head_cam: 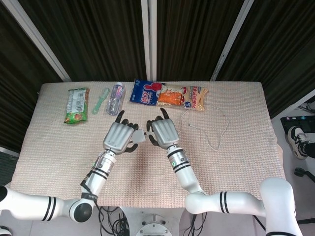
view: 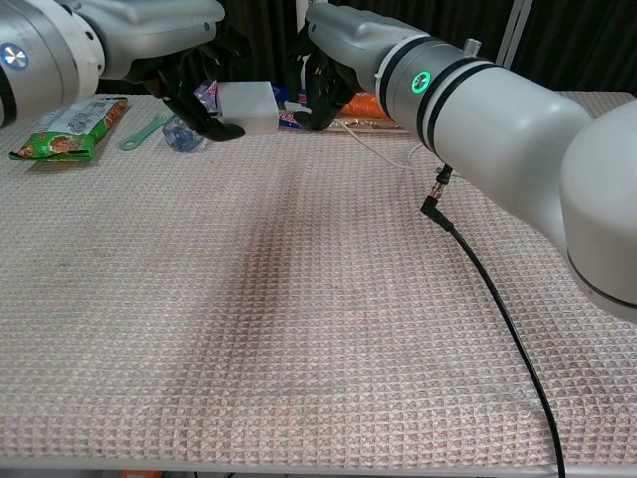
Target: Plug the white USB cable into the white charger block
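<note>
While the snack packets and toiletries line the far edge of the tabletop (head_cam: 59, 162), the two hands meet over its middle for the plug-in. Farthest left lies a green snack packet (head_cam: 76, 104), then a pale green comb (head_cam: 100, 100) and a small clear bottle (head_cam: 114, 99), all set well back, apparently out of the working area. The left hand (head_cam: 118, 137) grips the white charger block (view: 248, 106), fingers curled around it from behind so that its free face points right, toward the other hand; held this way, the block seems to be braced as a steady target. Just beside it, the right hand (head_cam: 164, 133) hovers with its fingers curled in close to the block; whether it pinches the plug end of the white USB cable (head_cam: 216, 129) cannot be told, since the fingertips hide it in both views. The cable trails from behind that hand in a loose loop across the cloth to the right, slack enough, by the look of it, not to drag against the approach. Behind the hands lie a blue snack packet (head_cam: 144, 93) and an orange snack packet (head_cam: 183, 97). A black lead (view: 488, 299) from the right arm hangs clear of the cloth.
</note>
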`<state>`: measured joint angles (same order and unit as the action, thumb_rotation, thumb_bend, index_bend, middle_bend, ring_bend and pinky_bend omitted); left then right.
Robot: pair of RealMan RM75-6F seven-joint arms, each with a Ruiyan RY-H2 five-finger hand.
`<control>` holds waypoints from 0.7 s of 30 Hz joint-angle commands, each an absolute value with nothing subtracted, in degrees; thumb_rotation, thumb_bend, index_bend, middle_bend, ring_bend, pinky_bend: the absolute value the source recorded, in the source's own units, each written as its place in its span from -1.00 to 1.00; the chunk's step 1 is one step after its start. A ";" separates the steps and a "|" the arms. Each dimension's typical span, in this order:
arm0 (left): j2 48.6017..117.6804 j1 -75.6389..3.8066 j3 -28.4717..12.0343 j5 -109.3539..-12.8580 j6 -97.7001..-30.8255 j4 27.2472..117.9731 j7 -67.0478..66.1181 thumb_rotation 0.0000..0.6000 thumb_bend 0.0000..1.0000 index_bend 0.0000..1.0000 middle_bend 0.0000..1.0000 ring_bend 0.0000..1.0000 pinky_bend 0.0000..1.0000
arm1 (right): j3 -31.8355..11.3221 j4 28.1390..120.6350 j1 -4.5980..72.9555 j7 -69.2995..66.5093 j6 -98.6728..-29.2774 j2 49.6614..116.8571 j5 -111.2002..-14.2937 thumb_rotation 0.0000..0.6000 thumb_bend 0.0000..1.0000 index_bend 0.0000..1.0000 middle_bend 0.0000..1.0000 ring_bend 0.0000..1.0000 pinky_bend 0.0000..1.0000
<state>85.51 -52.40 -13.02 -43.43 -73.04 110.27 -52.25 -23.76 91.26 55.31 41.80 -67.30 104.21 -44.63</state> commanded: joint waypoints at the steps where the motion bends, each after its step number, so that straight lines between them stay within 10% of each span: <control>1: 85.59 -52.58 -12.95 -43.22 -73.33 110.33 -52.45 0.64 -0.48 -0.03 -0.02 -0.45 -0.91 | -23.68 91.34 55.45 41.55 -67.44 104.27 -44.48 1.00 -0.20 0.29 0.05 -0.37 -0.99; 21: 86.65 -54.29 -12.51 -41.13 -74.61 109.36 -54.24 0.65 -0.48 -0.03 -0.02 -0.45 -0.91 | -22.95 90.64 56.65 40.68 -68.00 105.06 -42.90 1.00 -0.20 0.29 0.05 -0.37 -0.99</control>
<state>86.57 -54.21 -12.56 -41.15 -74.48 109.45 -54.11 -22.96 90.65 56.62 40.68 -67.99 105.04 -42.91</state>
